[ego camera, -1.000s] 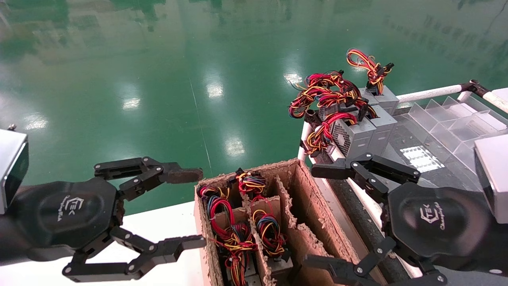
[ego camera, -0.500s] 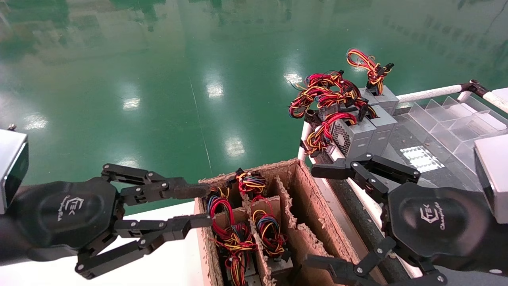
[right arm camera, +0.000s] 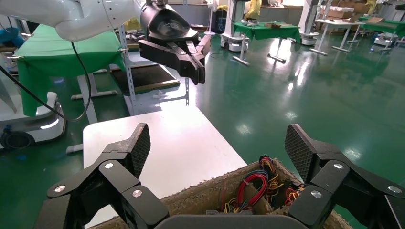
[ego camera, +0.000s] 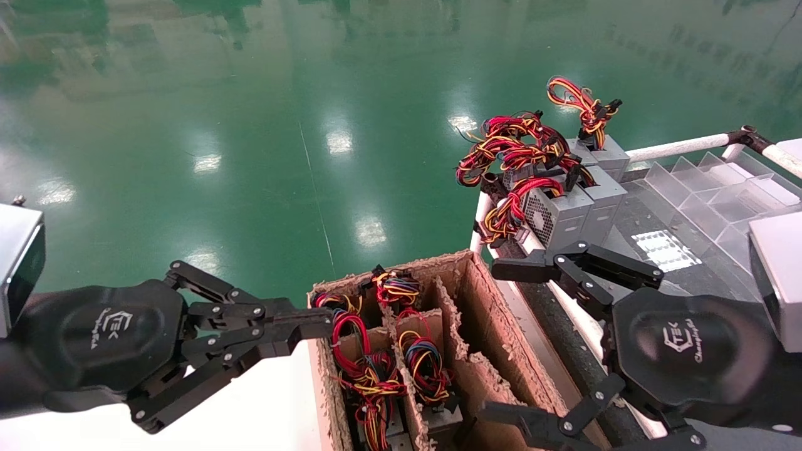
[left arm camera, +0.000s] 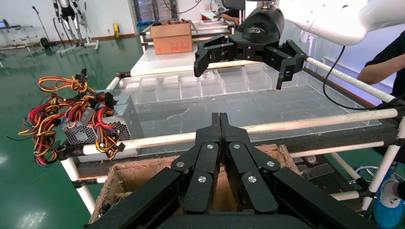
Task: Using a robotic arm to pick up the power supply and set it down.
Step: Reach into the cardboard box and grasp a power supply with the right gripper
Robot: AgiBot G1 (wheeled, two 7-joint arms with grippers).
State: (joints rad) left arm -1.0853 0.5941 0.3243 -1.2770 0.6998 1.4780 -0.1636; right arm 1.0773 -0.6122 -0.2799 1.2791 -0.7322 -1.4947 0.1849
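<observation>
Several power supplies stand in a divided cardboard box (ego camera: 476,282), showing mostly their looped red, yellow and blue wires (ego camera: 351,338); the same wires (right arm camera: 258,183) appear in the right wrist view. More grey power supplies (ego camera: 601,197) with wire bundles sit on the rack behind, also seen as a grey box (left arm camera: 126,114) in the left wrist view. My left gripper (ego camera: 326,326) is shut with nothing between its fingers (left arm camera: 219,117), its tip at the box's left wall beside the red wires. My right gripper (ego camera: 501,343) hangs open over the box's right side (right arm camera: 218,148).
One rack unit has a mesh vent face (ego camera: 545,216). A clear plastic divider tray (ego camera: 708,188) lies on the rack, framed by white pipe rails (ego camera: 677,147). A white table (ego camera: 250,413) lies left of the box. Green floor stretches beyond.
The left gripper's fingers have closed from wide open to shut, and its tip is still at the box's left wall. The right gripper has not moved.
</observation>
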